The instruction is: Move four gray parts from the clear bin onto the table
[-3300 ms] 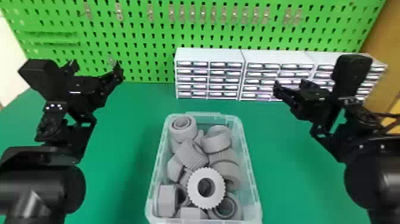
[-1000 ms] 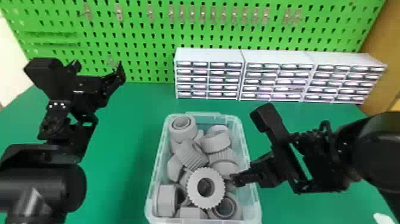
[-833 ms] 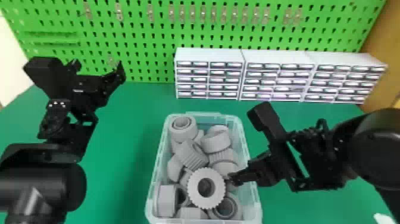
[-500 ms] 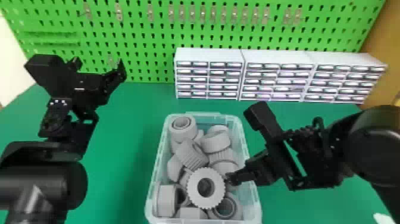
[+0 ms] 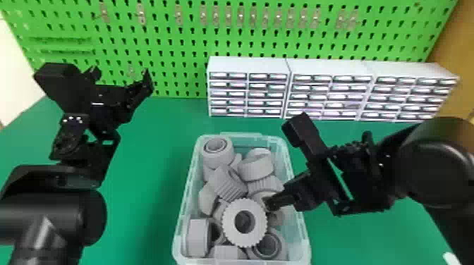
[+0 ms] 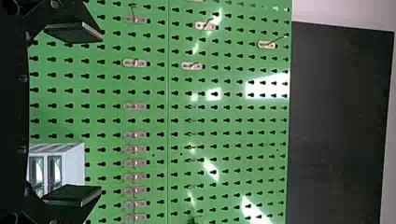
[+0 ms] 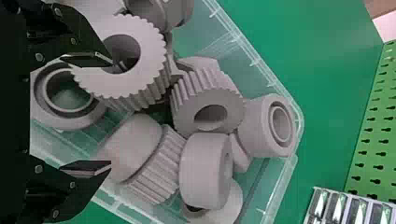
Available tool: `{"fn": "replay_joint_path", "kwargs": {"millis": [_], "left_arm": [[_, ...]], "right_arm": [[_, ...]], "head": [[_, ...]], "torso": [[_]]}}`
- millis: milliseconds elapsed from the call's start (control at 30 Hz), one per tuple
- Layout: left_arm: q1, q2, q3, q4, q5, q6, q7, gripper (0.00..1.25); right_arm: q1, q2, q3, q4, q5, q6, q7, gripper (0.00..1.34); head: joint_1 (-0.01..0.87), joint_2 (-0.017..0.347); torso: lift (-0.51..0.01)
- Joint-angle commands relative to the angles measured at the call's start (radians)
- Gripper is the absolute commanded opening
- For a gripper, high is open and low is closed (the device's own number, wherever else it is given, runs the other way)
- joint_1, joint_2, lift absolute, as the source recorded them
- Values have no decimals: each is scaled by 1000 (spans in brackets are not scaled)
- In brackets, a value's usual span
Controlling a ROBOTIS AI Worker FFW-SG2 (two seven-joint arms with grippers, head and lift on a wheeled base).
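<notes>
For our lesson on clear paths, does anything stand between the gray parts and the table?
Yes: the clear bin's walls surround the gray parts, so each would likely need lifting over them to reach the table.

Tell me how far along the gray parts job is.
Nothing looks done: the gray parts seen lie in the clear bin. Nothing is held: the right pincer stands open over them, the left pincer open off to the side. All four seem left to move.
</notes>
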State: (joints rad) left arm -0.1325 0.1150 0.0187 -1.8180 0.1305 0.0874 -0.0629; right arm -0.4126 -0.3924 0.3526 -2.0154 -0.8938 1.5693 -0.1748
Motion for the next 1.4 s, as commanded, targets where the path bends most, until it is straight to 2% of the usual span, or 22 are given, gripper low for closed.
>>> {"fn": "replay_joint_path", "kwargs": {"millis": [0,200,433,800,1167,1367], "left_arm": [[-4,0,-3,3,3,0,0,1112],[-4,0,-3,6,6,0,0,1112],[-9,2,-3,13,9,0,-2,1112],[-13,2,3,14,9,0,-9,1112],[-18,2,4,14,11,0,-15,1112],[-19,2,1,14,11,0,-17,1112]], "right_arm": [[-26,29,12,37,27,3,0,858],[-51,60,25,95,33,3,0,858],[-87,75,60,181,18,3,0,858],[-137,66,132,277,-42,3,0,856],[-172,61,190,317,-48,3,0,854],[-196,70,226,343,-42,3,0,854]], "head": [[678,34],[678,34],[678,34],[678,34],[678,34],[678,34]], "torso": [[-50],[-50],[-50],[-50],[-50],[-50]]}}
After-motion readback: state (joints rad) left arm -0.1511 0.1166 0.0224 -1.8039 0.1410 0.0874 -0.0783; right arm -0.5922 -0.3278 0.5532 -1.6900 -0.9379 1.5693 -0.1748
